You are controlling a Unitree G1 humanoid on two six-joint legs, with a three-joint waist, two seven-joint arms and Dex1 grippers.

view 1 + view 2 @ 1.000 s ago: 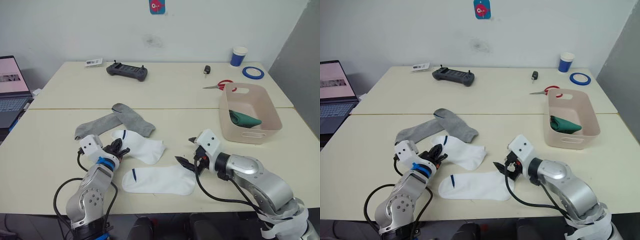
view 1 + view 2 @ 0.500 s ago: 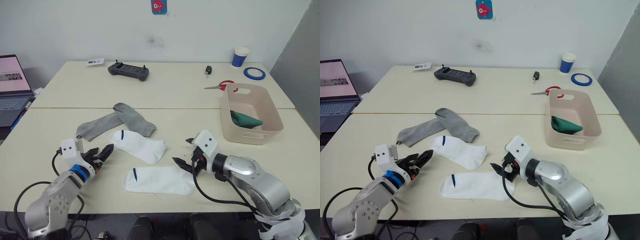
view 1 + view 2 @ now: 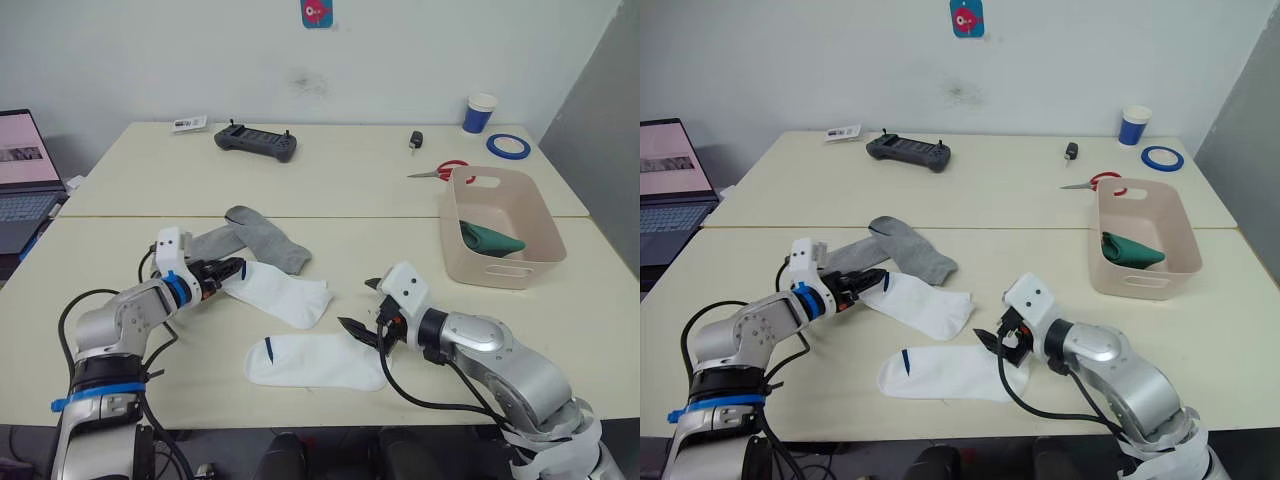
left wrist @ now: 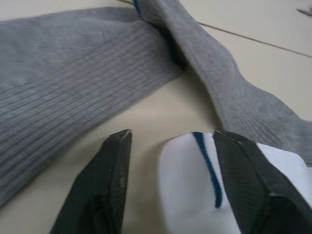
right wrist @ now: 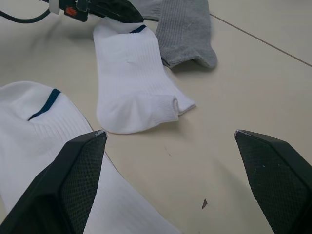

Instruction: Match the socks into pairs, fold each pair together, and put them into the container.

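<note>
Socks: the far white sock [image 3: 280,292] lies at the table's centre, its toe between the left gripper's [image 4: 168,141] spread fingers. Pinch that toe squarely, then carry it toward six o'clock onto its mate [image 3: 318,362]; the right gripper [image 3: 362,328] gapes wide.

I can read no words, brand names or numbers anywhere in front of me. The blue sign [image 3: 317,12] on the wall carries a pink shape, but no lettering I can make out. The small white card [image 3: 187,125] at the far side of the counter [image 3: 350,170] has dark marks too small for me to read. The laptop screen [image 3: 22,152] off to my left shows a pale page with dark smudges, none legible. The blue-and-white paper cup [image 3: 479,113] and the black controller [image 3: 255,142] bear no print that I can tell.
</note>
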